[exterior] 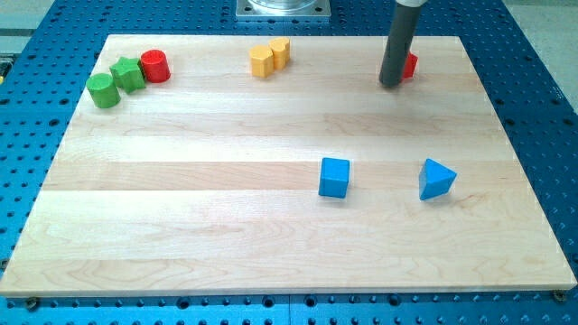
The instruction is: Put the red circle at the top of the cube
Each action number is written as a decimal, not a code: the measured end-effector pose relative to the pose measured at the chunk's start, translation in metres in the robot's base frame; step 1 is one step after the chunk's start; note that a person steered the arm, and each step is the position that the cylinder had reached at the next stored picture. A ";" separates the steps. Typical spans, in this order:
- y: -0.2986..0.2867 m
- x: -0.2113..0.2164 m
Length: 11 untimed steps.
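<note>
The red circle (155, 66) stands at the board's top left, touching a green star block (127, 73). The blue cube (334, 177) sits right of the board's centre, in the lower half. My tip (391, 85) is near the board's top right, far to the right of the red circle and up and to the right of the blue cube. It stands just left of a second red block (410, 65), which the rod mostly hides, so its shape cannot be made out.
A green circle (103, 90) lies below-left of the green star. Two yellow blocks (263, 61) (280, 51) touch each other at the top centre. A blue triangle (436, 179) lies right of the cube. A metal mount (284, 9) is above the board's top edge.
</note>
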<state>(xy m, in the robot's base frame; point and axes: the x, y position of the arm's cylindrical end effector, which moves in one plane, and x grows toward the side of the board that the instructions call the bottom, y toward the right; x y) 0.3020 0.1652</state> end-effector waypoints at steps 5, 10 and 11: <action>-0.332 0.021; -0.269 0.051; -0.240 0.065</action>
